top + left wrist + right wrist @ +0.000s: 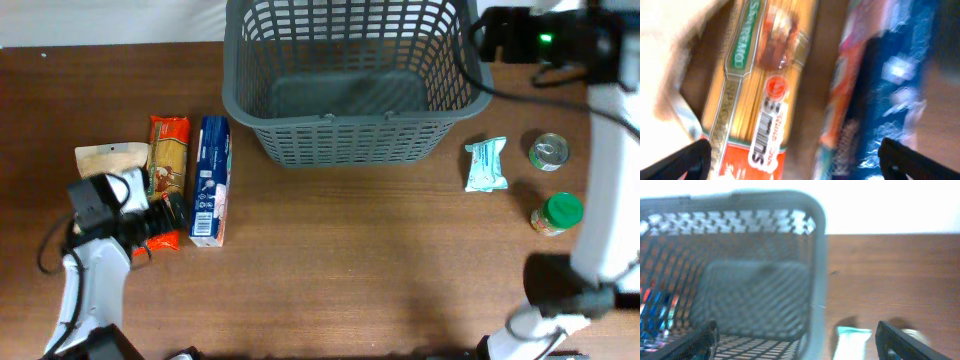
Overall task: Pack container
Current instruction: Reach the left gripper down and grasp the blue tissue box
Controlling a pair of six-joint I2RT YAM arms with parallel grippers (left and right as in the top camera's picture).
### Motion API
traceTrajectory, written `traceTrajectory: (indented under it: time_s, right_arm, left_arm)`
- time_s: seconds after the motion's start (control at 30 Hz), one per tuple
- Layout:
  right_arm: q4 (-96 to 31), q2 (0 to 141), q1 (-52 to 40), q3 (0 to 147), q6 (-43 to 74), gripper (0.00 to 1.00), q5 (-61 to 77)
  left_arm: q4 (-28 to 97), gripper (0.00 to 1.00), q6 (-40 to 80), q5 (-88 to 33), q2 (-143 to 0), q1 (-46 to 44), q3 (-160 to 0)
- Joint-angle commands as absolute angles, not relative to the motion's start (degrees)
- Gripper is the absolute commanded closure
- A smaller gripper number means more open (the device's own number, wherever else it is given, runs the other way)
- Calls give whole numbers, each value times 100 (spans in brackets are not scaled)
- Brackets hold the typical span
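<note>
Left fingers [687, 159] spread wide, hovering above spaghetti pack [760, 100]. Pack lying between tips, blue carton [900, 90] crowding one tip, tan pouch [660, 60] just outside other. Best to centre on spaghetti, drop straight, pinch across narrow width, keep off carton. Right fingers [905, 342] spread, nothing between, basket [345, 140] corner just ahead. Basket empty, close to left fingers, just beyond blue carton. Lift high to clear thick rim.
</note>
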State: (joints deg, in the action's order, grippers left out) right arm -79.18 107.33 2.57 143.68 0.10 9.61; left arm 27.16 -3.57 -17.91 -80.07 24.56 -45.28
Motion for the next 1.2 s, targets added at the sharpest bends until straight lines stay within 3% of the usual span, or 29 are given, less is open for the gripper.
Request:
traceTrajectory:
  time_s: [0.0, 0.13, 0.23, 0.53, 0.77, 1.07, 1.17]
  right_arm:
    - [-7931, 10219, 355, 14457, 25, 4, -198]
    - [-7977, 9826, 646, 14457, 27, 1, -204]
    - [-7994, 9620, 993, 14457, 25, 1, -207]
    - [-8077, 9588, 1822, 14455, 23, 1, -209]
    - [-8079, 9642, 1850, 14455, 23, 1, -220]
    - [-8079, 9649, 1850, 14455, 23, 1, -220]
    - [-8079, 9649, 1850, 14455, 23, 1, -220]
  left_arm:
    - [3389, 1, -325, -2274, -7795, 2475, -6027]
    - [4123, 1, -410, -2274, -7797, 2408, -7258]
    - [4687, 1, -1184, -2268, -7797, 2204, -7915]
    - [5861, 0, -1610, -893, -8169, 794, -8047]
    - [5994, 1, -1048, 379, -9074, -102, -8047]
    - [5826, 0, -755, 539, -10175, 16, -8047]
    - [5749, 4, -749, 532, -10565, 16, -8047]
